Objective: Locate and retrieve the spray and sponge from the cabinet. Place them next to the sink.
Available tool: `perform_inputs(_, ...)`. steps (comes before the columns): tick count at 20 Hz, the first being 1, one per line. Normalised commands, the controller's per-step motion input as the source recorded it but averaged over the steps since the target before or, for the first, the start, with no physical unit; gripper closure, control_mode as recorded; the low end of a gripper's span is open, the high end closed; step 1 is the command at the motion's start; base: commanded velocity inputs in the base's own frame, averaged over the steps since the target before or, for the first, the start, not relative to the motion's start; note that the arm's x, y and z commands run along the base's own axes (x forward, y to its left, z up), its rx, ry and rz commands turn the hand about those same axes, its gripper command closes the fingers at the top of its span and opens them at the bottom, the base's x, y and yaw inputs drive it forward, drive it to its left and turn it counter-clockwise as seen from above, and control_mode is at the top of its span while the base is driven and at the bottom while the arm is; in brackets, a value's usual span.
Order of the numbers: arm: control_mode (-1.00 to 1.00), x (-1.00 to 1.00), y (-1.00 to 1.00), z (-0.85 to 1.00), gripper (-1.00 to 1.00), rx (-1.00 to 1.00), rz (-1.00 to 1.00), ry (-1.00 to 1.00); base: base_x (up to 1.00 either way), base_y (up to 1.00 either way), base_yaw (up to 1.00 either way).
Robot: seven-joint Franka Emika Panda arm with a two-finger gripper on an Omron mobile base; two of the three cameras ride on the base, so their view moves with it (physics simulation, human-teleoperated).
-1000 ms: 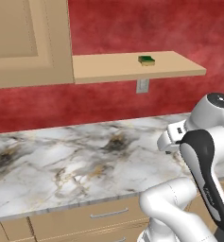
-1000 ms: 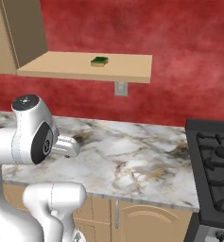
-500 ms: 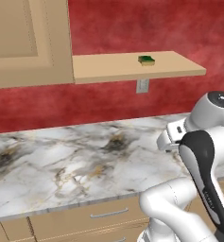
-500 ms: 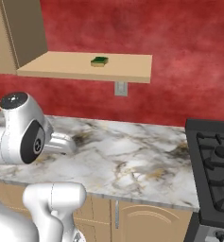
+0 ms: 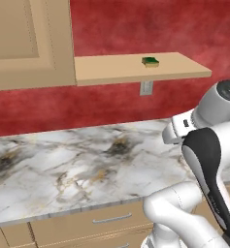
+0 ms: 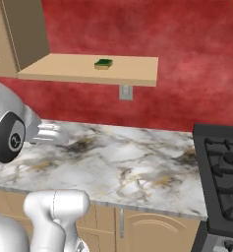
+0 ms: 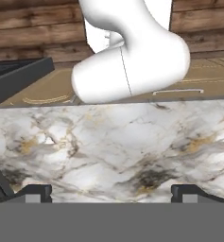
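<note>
**Operator:** Report, nearest first.

**Inspector:** Your hand (image 7: 111, 191) stands with its jaws spread wide and nothing between them. The two dark fingertips (image 7: 35, 191) sit far apart over the marble worktop (image 5: 82, 169). The hand camera looks back across that worktop toward the drawer fronts.

**Operator:** And beyond the worktop?

**Inspector:** A black stove (image 6: 221, 167) adjoins the worktop at its right end. An outlet (image 6: 125, 92) is fixed to the red wall (image 6: 187, 44) under the shelf board.

**Operator:** The task items?

**Inspector:** You will find the sponge (image 5: 150, 61) lying flat on the shelf board (image 5: 116, 72), toward its outer half, green side up. The board juts from the tan cabinet (image 5: 29, 43), whose door is shut.
</note>
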Motion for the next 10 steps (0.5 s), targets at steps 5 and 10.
perform_inputs(5, -1.0, -0.21, 0.0, 0.6, -1.0, 0.01, 0.0, -0.19, 0.0, 0.0, 0.0)
perform_inputs(10, -1.0, -0.22, 0.0, 0.56, -1.0, 0.02, 0.0, -0.28, 0.0, 0.0, 0.0)
